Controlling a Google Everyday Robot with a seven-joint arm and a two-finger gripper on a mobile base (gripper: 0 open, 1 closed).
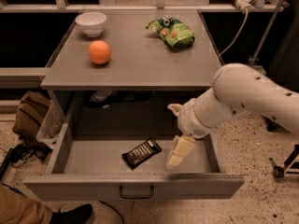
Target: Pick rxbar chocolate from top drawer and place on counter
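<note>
1. Black-wrapped rxbar chocolate (141, 153): flat on the floor of the open top drawer (135, 185), near its middle.
2. Gripper (176, 157): inside the drawer, just right of the bar, apart from it; open and empty.

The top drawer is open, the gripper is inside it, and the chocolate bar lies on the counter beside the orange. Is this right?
Not quite. The camera view shows the rxbar chocolate lying in the open top drawer, just left of the gripper, not on the counter. The rest holds.
</note>
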